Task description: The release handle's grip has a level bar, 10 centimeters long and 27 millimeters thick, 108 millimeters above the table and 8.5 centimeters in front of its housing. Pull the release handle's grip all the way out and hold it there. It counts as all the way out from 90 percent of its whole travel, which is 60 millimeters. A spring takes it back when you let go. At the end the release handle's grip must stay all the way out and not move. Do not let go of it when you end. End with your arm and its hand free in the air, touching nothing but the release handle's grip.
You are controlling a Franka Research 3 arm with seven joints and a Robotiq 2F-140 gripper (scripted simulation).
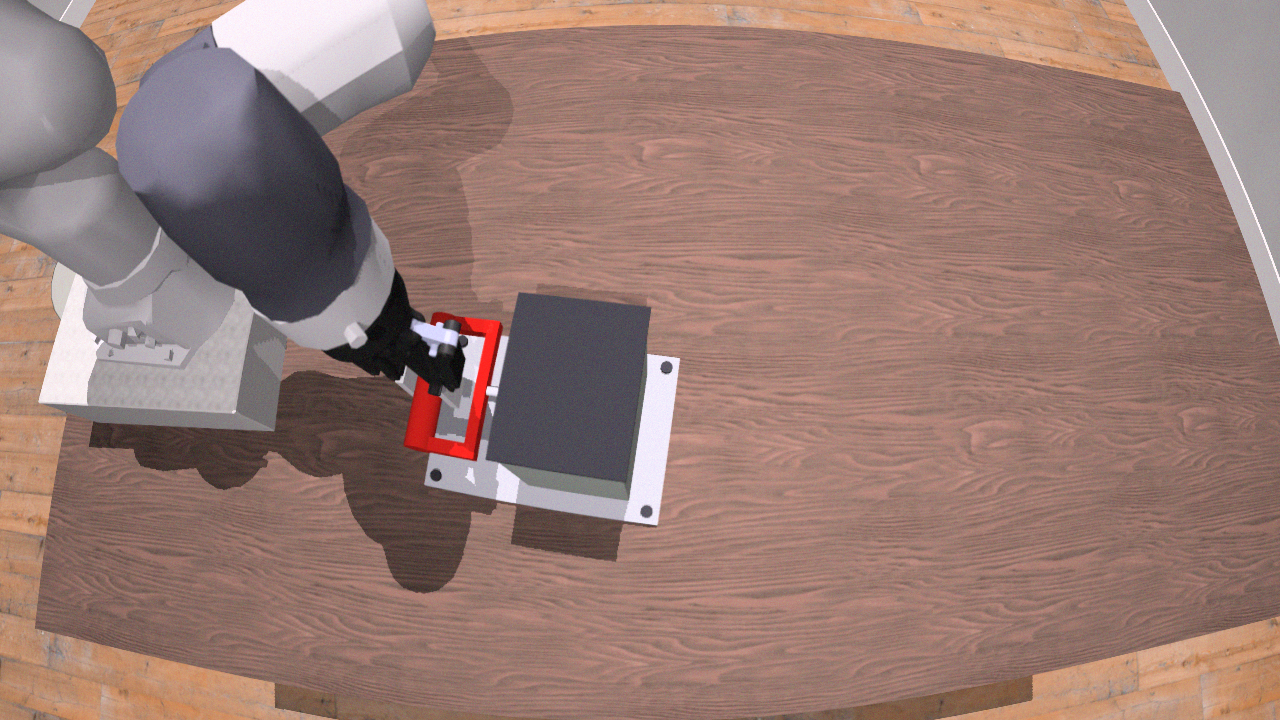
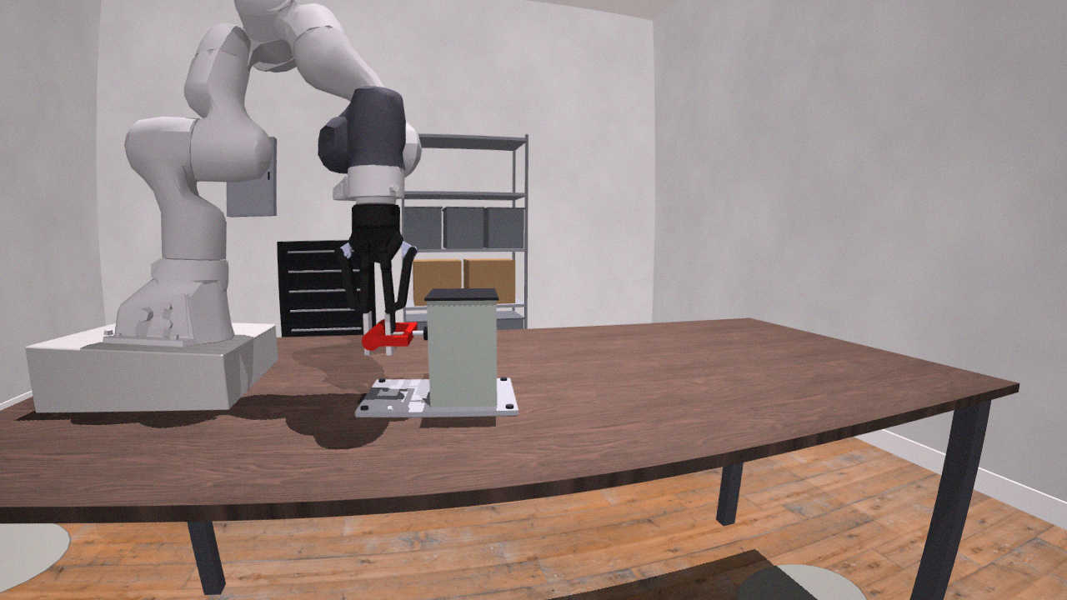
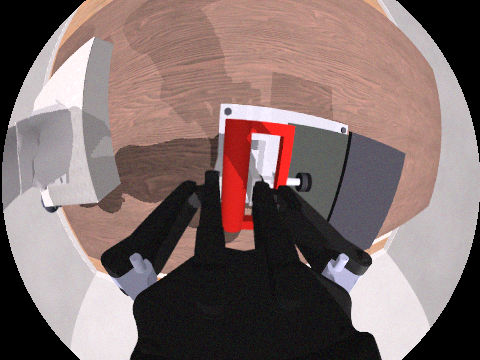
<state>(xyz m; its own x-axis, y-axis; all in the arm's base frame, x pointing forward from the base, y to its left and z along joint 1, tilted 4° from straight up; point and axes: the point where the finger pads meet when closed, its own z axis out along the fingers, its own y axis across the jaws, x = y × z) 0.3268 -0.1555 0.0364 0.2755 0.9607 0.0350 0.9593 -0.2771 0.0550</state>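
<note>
Gripping the red release handle's grip [image 1: 418, 428], the black gripper [image 1: 435, 362] comes straight down from above, its fingers closed on the bar on the side away from the housing. Wrist view: 2 dark fingers straddle that bar of the red grip [image 3: 234, 167], 1 on each side. Grip forms a rectangular red loop, left of centre in the top view, held above the table in the exterior view [image 2: 389, 337]. A thin pale rod [image 1: 490, 390] with a dark knob links loop to housing.

Housing [image 1: 568, 385]: grey-green box with dark top, just right of the grip, standing on a white base plate [image 1: 660, 429] with dark screws at the corners.

Arm's white pedestal [image 1: 62, 376] sits at the left edge of the top view. Brown wooden table [image 1: 895, 313] under all. Exterior view, background: metal shelf rack [image 2: 526, 223] with grey and brown boxes.
</note>
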